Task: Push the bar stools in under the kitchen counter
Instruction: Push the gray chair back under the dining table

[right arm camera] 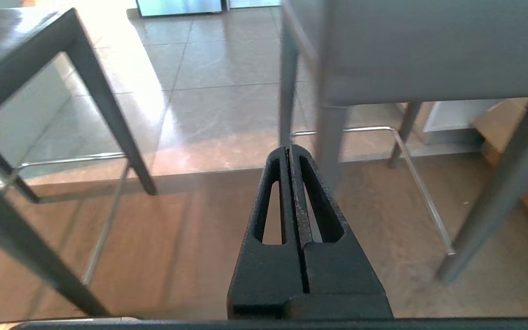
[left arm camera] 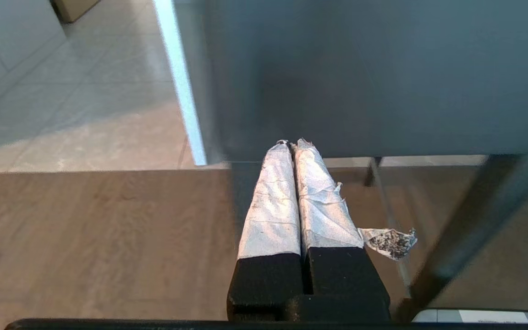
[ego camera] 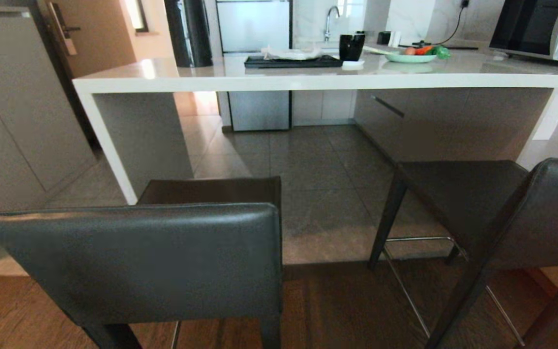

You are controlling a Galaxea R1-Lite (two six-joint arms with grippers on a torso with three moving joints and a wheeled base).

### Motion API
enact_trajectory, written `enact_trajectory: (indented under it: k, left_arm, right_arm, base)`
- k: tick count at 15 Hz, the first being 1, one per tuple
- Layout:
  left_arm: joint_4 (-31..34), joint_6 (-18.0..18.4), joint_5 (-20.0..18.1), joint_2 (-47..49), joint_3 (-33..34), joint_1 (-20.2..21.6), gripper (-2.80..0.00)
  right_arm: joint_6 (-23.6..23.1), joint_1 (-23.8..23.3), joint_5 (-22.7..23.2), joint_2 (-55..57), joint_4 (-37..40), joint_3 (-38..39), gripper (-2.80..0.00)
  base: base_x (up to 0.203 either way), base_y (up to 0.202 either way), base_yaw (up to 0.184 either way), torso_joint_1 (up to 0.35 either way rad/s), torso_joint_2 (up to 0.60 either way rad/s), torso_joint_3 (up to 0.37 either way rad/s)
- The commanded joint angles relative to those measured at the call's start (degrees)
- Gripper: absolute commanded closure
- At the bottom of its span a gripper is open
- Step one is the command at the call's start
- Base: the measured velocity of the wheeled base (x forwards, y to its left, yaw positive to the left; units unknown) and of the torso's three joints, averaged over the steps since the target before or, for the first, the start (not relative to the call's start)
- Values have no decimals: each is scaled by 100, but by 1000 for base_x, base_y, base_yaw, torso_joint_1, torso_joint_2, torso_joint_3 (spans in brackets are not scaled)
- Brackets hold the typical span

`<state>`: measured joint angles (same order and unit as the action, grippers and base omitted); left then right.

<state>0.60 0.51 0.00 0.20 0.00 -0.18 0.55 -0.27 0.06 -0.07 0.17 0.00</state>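
Observation:
Two bar stools stand in front of the kitchen counter (ego camera: 279, 77), both pulled out from it. The left stool (ego camera: 153, 257) shows me its dark grey backrest, square to the counter. The right stool (ego camera: 540, 213) is about square to the counter too, its seat (ego camera: 458, 189) just short of the counter's edge. Neither gripper appears in the head view. My left gripper (left arm camera: 291, 143), its fingers wrapped in white tape, is shut and empty close behind the left stool's backrest (left arm camera: 374, 73). Low between the two stools, my right gripper (right arm camera: 289, 149) is shut and empty beside the right stool (right arm camera: 420, 50).
Grey cabinets (ego camera: 12, 121) line the left side. The counter's slab leg (ego camera: 114, 145) stands just left of the left stool. On the counter are a black tray (ego camera: 291, 61), a black mug (ego camera: 351, 46), a green plate (ego camera: 410, 57) and a microwave (ego camera: 540, 26).

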Motion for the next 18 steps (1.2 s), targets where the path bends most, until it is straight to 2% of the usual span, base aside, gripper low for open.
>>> enact_trajectory:
  k: [1, 18]
  left_arm:
    - [1, 2, 0, 6, 0, 1, 0]
    - [1, 2, 0, 6, 0, 1, 0]
  right_arm:
    - [-2, 0, 2, 7, 1, 0, 0]
    - [-2, 0, 2, 7, 1, 0, 0]
  base:
    - [0, -198, -2, 5, 2, -5]
    - [0, -196, 2, 2, 3, 2]
